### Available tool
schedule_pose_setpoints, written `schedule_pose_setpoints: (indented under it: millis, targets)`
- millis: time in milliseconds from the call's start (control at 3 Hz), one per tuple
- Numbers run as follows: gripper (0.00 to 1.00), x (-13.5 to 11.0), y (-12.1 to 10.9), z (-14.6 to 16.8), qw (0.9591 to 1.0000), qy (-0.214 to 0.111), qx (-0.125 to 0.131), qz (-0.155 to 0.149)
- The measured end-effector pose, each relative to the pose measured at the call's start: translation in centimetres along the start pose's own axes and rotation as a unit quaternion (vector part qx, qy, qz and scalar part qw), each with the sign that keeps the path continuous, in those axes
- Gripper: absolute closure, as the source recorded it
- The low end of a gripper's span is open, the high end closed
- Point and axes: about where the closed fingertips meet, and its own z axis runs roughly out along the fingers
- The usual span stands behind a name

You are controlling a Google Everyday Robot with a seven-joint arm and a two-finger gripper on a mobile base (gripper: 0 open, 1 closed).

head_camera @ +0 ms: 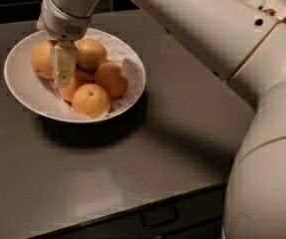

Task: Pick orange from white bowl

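Note:
The white bowl (20, 86), wide, shallow and paper-lined, sits on the left part of the dark table and holds several oranges. The largest, pale orange (42, 59) lies at the bowl's left side. A yellowish one (91, 54) lies at the back, and deeper orange ones lie at the right (111, 79), the front (90, 100) and the middle (74, 83). My gripper (62, 76) reaches down into the bowl from above, right beside the large orange and between it and the yellowish one. It hides part of the large orange's right side.
My pale arm (207, 29) stretches from the right edge across the top of the view. A container with red strawberries (282, 14) shows at the top right behind the arm. The table's front edge with a drawer handle (158, 217) is at the bottom.

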Motion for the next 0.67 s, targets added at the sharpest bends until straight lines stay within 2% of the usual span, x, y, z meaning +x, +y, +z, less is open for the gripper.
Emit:
schedule_pose_setpoints:
  millis: [667]
  targets:
    - [0.16,0.00,-0.87,0.85,0.9999,0.003,-0.011,-0.009]
